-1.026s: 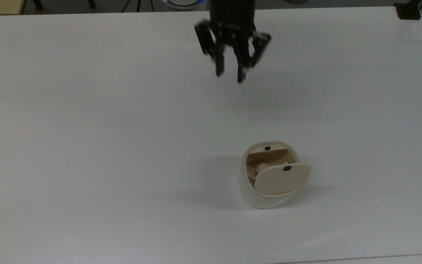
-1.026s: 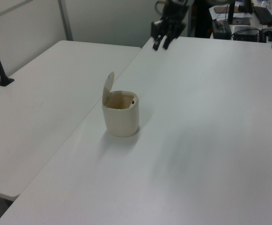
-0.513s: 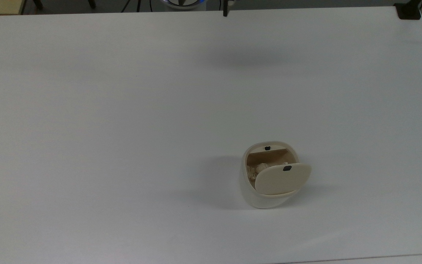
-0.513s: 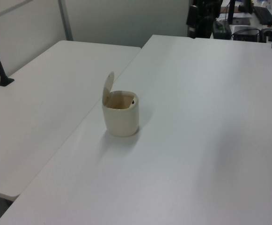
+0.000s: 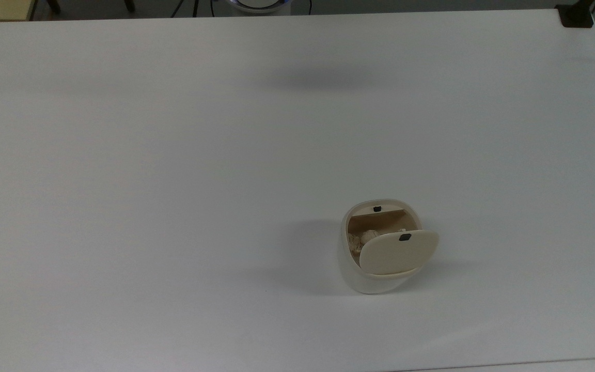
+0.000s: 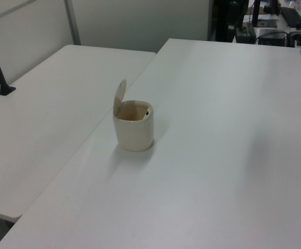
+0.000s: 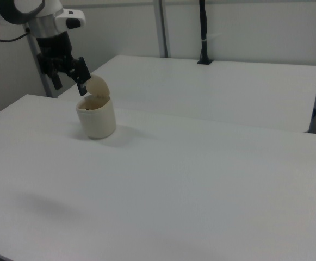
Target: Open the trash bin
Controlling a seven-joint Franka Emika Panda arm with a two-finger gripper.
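In the right view the gripper (image 7: pixel 69 85) hangs in the air at the far left, above and behind the counter (image 7: pixel 163 185), its black fingers (image 7: pixel 82 87) pointing down and spread apart with nothing between them. From this angle one finger overlaps the raised lid, but whether it touches cannot be told. The white arm (image 7: pixel 27 11) reaches in from the right view's upper left corner.

The trash bin (image 5: pixel 375 253) stands on the white counter (image 5: pixel 173 155), in the top view's lower right of centre; in the left view the trash bin (image 6: pixel 133 126) is left of centre, near the seam with a second white table (image 6: pixel 52 119). Its lid (image 5: pixel 398 252) is swung up on its hinge and stands nearly upright, leaving the mouth open. A small black square (image 5: pixel 405 237) sits on the lid's outer face and another black button (image 5: pixel 377 208) at the opposite rim. Inside lies crumpled pale paper (image 5: pixel 362 241).

The bin is smooth cream-white plastic, a rounded-square body tapering slightly toward the base; the lid is glossy beige with rounded corners. The counter is matte and plain. A black post (image 7: pixel 203 32) stands clamped at the far edge of the second table (image 7: pixel 212 87) in the right view.
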